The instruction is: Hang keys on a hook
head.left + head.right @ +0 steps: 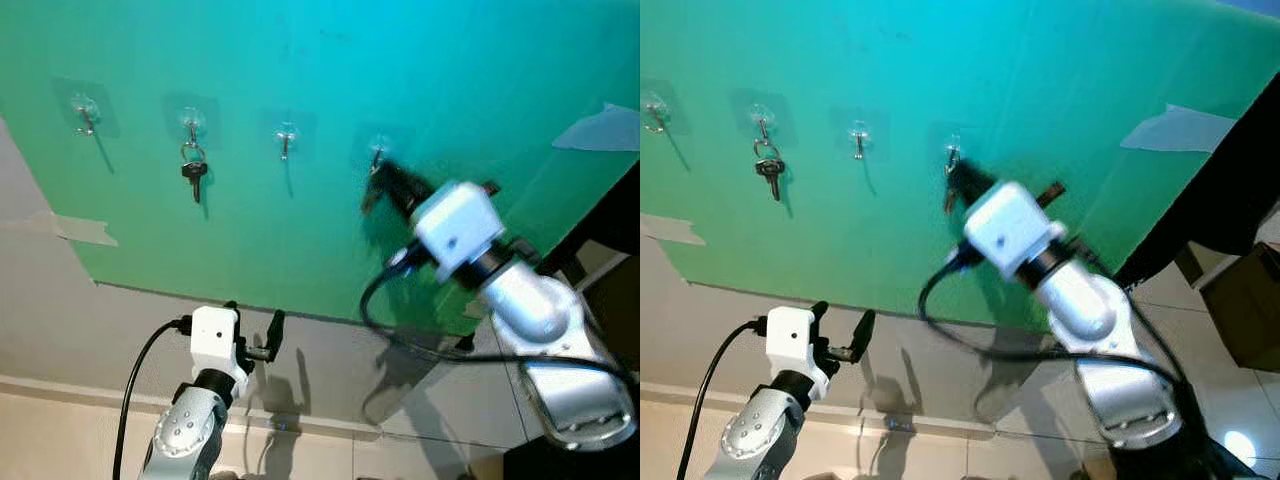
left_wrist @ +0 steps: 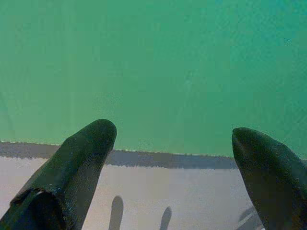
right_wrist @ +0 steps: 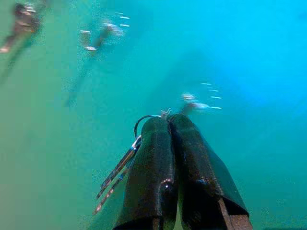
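Head views: green wall sheet point(image 1: 300, 120) carrying a row of four clear adhesive hooks; the second from the left holds a hung key set point(image 1: 194, 168); the first hook point(image 1: 85, 112) and third hook point(image 1: 286, 138) are bare. Right gripper point(image 1: 385, 180) is raised to the fourth hook point(image 1: 378, 150), sitting just at 5 o'clock of it, fingers pressed together on the keys point(image 3: 122, 167). Left gripper point(image 1: 255, 325) hovers low at 7 o'clock of the scene before the sheet's lower edge, fingers spread with nothing between them. Open room lies around the fourth hook on all sides but 9 o'clock, where the third hook is near; a dark cabinet edge point(image 1: 610, 230) bounds the far 3 o'clock side. Left wrist view: two parted fingertips point(image 2: 86, 148) facing plain green sheet and the pale wall below it; nothing near. Right wrist view: closed fingers pinch the key ring point(image 3: 144, 120), ring loop jutting past the tips toward 11 o'clock, blades trailing to 7 o'clock; the fourth hook shows blurred just beyond at 1 o'clock. Risks, as judgement: the ring may pass beside the hook prong since it sits off to one side; pushing hard could peel the adhesive mount; letting go early would drop the keys to the floor.
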{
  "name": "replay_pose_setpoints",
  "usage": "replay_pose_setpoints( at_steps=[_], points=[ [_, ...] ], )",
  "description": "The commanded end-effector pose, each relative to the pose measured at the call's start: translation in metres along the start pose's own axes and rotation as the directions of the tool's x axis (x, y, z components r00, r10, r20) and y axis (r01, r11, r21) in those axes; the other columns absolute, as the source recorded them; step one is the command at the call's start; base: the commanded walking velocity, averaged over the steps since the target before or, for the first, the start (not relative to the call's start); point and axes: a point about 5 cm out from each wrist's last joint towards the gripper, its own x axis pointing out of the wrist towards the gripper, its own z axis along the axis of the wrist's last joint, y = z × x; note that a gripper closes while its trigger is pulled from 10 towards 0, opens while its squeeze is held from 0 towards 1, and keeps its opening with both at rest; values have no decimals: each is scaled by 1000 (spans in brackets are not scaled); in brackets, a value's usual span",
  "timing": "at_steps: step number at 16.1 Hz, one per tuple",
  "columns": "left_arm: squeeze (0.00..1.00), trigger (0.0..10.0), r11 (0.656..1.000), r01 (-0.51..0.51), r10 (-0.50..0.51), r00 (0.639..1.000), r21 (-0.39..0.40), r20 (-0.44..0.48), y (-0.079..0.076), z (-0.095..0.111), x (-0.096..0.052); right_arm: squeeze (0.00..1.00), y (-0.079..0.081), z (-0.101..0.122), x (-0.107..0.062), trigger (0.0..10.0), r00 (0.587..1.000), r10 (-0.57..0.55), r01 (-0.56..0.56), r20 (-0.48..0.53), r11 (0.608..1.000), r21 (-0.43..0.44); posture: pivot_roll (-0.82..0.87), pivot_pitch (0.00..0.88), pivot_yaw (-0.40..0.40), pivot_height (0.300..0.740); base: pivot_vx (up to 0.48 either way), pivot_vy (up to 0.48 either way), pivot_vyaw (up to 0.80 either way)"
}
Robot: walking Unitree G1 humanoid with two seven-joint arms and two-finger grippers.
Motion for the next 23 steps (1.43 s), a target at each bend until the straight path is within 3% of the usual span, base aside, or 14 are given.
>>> replay_pose_setpoints(
  at_steps=[1,5,11,12,20,22,23],
  points=[
    [0,10000,1000,6,-6,1000,-9,6,-3,3,-1,0,0,-1,-3,10000,1000,8,-8,3,999,-32,3,0,-135,722,0,0,0],
    [0,10000,1000,9,-9,1000,-8,4,-4,3,-1,0,0,-1,-6,10000,999,0,3,32,995,-96,-2,0,-132,722,0,0,0],
    [0,10000,1000,9,-9,1000,-8,-4,-4,1,-3,0,0,-13,-8,10000,999,-36,36,-30,999,-21,1,0,-132,722,0,0,0],
    [0,10000,1000,8,-8,1000,-8,-5,-4,1,-3,1000,0,-15,-8,10000,999,-31,31,-37,1000,-8,1,0,-132,722,0,0,0],
    [0,10000,1000,7,-7,1000,-9,-9,-4,1,-4,1000,4,-19,-10,10000,999,-9,8,-51,1000,-21,4,0,-134,722,0,0,0],
    [0,10000,1000,8,-8,1000,-9,-11,-4,1,-4,1000,-1,-18,-8,10000,996,-63,60,-57,997,-58,3,0,-133,722,0,0,0],
    [0,10000,1000,8,-8,1000,-10,-12,-3,1,-4,0,-7,-18,-7,10000,993,-99,96,-62,994,-49,3,0,-131,722,0,0,0]
  ],
)
